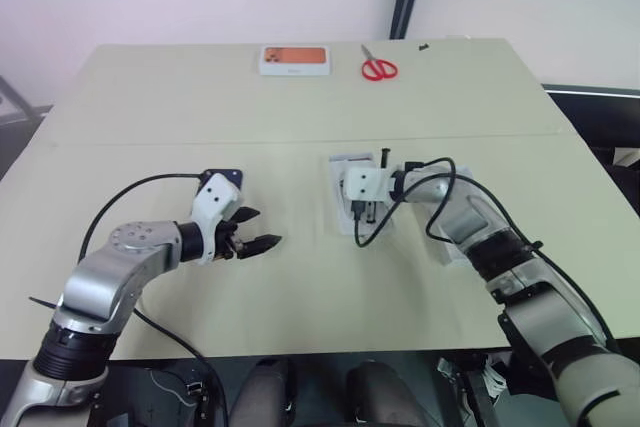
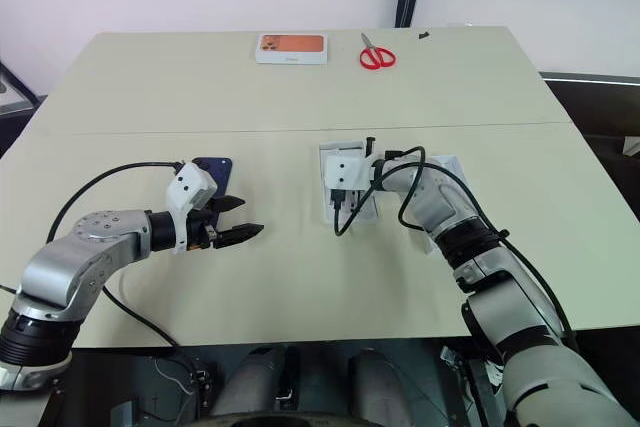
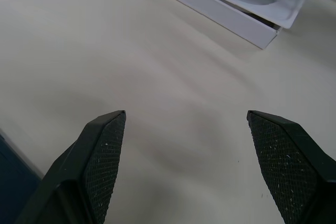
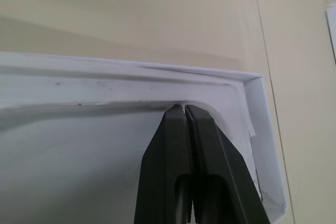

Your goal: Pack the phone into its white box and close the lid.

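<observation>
Nearest me, my left hand (image 2: 238,232) hovers over the tabletop (image 2: 300,277), fingers spread wide and empty. Just behind it lies the phone (image 2: 214,167). My right hand (image 4: 185,109), fingers pressed together, rests its tips inside the white box (image 1: 340,169) near an inner corner. Far back sit an orange-printed box (image 1: 294,59) and red scissors (image 1: 379,67).

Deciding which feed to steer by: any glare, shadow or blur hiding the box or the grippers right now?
Head views: even light, no glare, soft shadows under both arms; the right arm's wrist housing covers much of the white box. Left wrist view: open left gripper sharp, box edge beyond soft. Right wrist view: shut right gripper crisp at the box's inner corner, the wall shading the floor grey.
</observation>
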`<act>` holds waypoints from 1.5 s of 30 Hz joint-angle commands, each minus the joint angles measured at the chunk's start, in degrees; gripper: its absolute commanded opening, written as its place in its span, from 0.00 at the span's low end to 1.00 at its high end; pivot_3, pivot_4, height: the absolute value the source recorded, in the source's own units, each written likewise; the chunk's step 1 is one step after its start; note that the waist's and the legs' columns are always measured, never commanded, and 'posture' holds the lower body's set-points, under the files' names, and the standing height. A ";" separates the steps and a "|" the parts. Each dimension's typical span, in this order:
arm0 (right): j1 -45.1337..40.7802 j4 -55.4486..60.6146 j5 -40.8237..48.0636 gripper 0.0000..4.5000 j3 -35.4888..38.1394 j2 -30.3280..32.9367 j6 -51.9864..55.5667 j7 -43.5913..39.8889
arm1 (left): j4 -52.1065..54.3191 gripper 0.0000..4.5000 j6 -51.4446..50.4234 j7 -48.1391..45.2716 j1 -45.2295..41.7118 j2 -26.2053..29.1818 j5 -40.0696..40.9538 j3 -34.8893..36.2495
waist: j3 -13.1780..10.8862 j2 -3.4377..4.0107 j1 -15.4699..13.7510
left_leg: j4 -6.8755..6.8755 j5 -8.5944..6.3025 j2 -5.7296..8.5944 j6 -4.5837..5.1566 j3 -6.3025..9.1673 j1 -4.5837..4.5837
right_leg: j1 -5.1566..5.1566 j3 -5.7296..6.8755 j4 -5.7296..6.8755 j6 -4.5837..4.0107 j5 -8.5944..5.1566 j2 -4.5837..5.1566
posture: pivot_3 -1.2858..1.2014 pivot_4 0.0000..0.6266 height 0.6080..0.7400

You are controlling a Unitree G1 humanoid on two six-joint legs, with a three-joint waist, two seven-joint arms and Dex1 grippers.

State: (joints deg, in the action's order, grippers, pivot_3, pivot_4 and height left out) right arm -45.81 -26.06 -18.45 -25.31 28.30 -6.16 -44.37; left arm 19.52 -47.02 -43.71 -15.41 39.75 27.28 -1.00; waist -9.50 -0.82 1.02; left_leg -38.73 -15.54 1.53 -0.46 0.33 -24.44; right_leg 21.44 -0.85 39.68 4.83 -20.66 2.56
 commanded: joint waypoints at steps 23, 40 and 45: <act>-1.33 0.70 -5.22 0.02 2.36 -1.25 8.99 3.66 | 3.70 0.86 0.05 -2.89 0.15 0.31 2.54 -0.37 | 0.00 0.00 -0.07 | -0.02 0.00 0.00 0.00 0.01 0.01 | 0.00 0.00 0.03 0.00 0.00 0.00 | 0.52 0.24 1.00; -4.80 -10.00 -10.52 0.02 1.52 -4.32 3.39 15.87 | 8.13 0.86 0.65 -2.63 3.06 1.38 5.51 1.81 | 0.00 0.01 0.04 | -0.02 0.00 0.00 0.00 0.00 0.02 | -0.01 0.00 0.03 0.00 0.00 0.00 | 0.52 0.24 1.00; -1.43 -1.71 -6.82 0.02 3.67 -2.25 4.13 10.06 | 7.76 0.86 0.94 -2.28 2.81 1.38 5.12 1.60 | 0.00 0.01 -0.01 | -0.01 0.00 0.00 0.00 0.01 0.02 | -0.01 0.00 0.03 0.00 0.00 -0.01 | 0.52 0.24 1.00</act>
State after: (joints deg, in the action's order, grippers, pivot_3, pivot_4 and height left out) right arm -47.45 -32.27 -27.31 -23.77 24.95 -1.96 -32.38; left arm 25.67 -46.97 -46.00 -12.04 40.59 31.94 -0.80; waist -9.50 -0.81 1.01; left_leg -38.74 -15.54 1.53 -0.46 0.33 -24.43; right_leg 21.43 -0.85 39.71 4.83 -20.67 2.56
